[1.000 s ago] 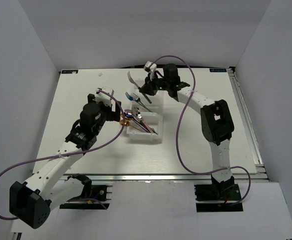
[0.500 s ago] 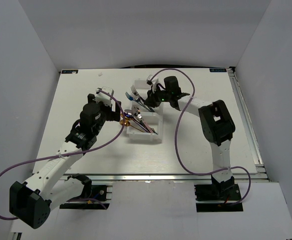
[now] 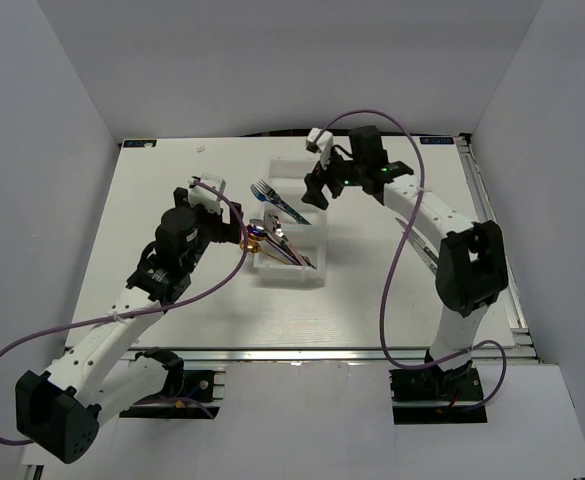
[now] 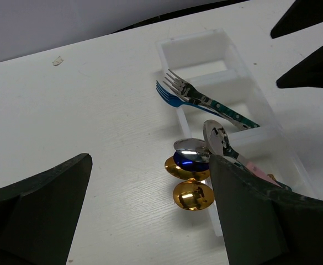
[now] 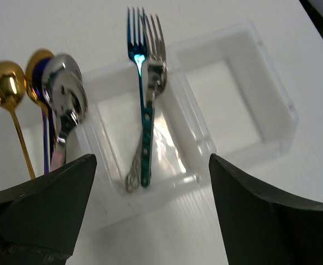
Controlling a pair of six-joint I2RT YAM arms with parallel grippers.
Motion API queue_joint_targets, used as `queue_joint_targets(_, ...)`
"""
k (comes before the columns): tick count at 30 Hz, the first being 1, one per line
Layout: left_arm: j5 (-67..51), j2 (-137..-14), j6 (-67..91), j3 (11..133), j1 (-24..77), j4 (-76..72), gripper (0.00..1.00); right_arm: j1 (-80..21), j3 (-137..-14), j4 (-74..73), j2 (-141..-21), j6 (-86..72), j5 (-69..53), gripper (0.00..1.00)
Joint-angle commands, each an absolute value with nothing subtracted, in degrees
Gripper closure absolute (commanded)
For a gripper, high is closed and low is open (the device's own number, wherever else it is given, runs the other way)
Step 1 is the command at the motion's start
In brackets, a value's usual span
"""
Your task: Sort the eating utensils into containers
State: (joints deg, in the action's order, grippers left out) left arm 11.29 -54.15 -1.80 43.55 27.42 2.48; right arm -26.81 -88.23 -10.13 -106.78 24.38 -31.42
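The containers are one translucent white divided tray (image 3: 315, 232) (image 4: 193, 42) (image 5: 271, 94). Three forks, a blue one (image 5: 137, 58) (image 4: 168, 94) and two silver ones, one (image 5: 154, 61) (image 4: 190, 95) with a teal dotted handle, lie together in one compartment (image 3: 277, 200), tines over its wall. Gold (image 4: 193, 196) (image 5: 5, 83), blue and silver (image 5: 67, 94) spoons lie in the neighbouring compartment (image 3: 262, 232), bowls sticking out. My right gripper (image 3: 318, 192) (image 5: 153, 221) hangs open above the fork handles, holding nothing. My left gripper (image 3: 228, 236) (image 4: 150, 221) is open beside the spoon bowls.
Purple cables (image 3: 392, 250) loop from both arms over the white table (image 3: 172, 180). The far compartment (image 4: 197, 51) of the tray holds nothing. A small white scrap (image 4: 57, 61) lies near the table's back edge. Grey walls enclose the table.
My right gripper lowered a silver fork into the compartment beside the blue fork, opened, and drew back to the right. The left arm barely moved.
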Motion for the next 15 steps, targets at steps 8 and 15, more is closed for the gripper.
queue_joint_targets(8,5.19,-50.8,1.58,44.47,27.07,2.72,0.02,-11.88,-78.15,-38.76,-94.85,40.42,-22.7,0.11)
queue_joint_targets(15,3.25,-50.27,2.2,44.56,27.07,2.64,0.02,-0.63,-68.92,-39.2,-91.76,46.57,-16.36,0.16)
